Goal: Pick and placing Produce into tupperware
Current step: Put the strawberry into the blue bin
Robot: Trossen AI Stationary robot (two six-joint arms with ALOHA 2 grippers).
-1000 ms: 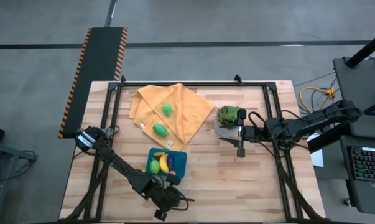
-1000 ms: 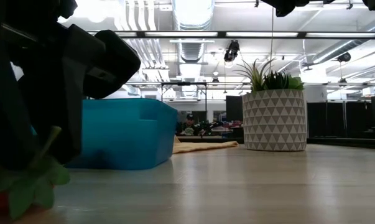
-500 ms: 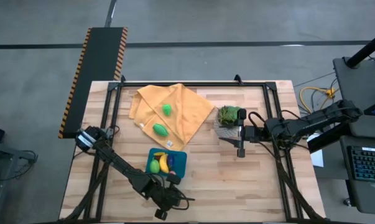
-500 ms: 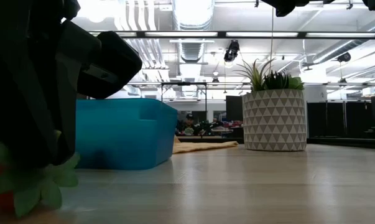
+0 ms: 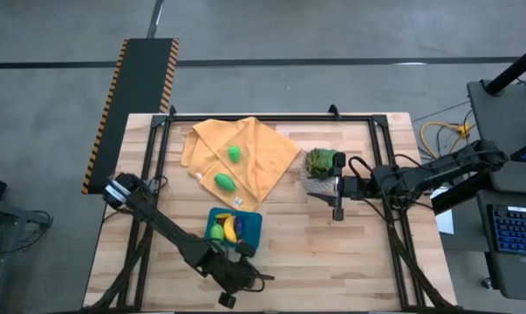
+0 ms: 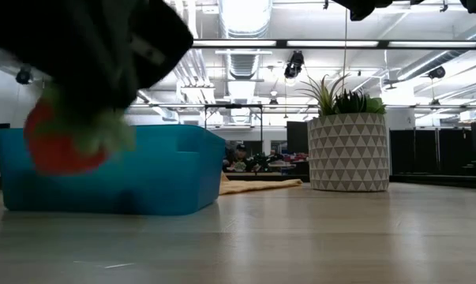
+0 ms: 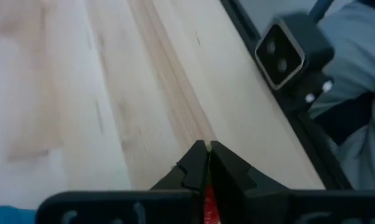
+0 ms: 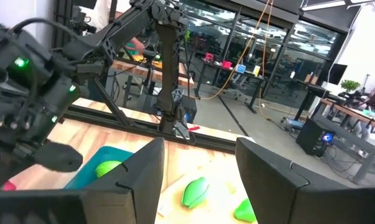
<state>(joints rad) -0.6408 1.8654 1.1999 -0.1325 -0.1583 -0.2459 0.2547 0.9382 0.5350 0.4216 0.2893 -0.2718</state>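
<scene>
My left gripper (image 5: 240, 258) is at the near side of the table, just in front of the teal tupperware (image 5: 251, 228), and is shut on a red toy strawberry (image 6: 58, 148) with green leaves. In the tupperware lie a yellow banana (image 5: 230, 228), a green piece and other small produce. Two green pieces (image 5: 235, 154) (image 5: 224, 182) rest on the orange cloth (image 5: 263, 161). My right gripper (image 5: 338, 187) is open and empty beside the potted plant (image 5: 322, 162). My left gripper pinches the strawberry at its leafy green top (image 6: 95, 130) between its two fingers, coming from above. A red strip (image 7: 208, 204) shows between the shut fingers in the left wrist view. The strawberry hangs below the fingers, lifted clear of the table, in front of the tupperware wall (image 6: 166, 170).
The plant in its grey patterned pot (image 6: 350, 150) stands at the right of the table's middle. The orange cloth covers the far left part. Black frame rails (image 5: 271, 116) run round the table. Bare wood (image 5: 332, 253) lies to the right of the tupperware.
My left gripper has risen from the table with the strawberry. The strawberry, which sat on the wood near the front edge, now hangs clear at the height of the tupperware's wall.
</scene>
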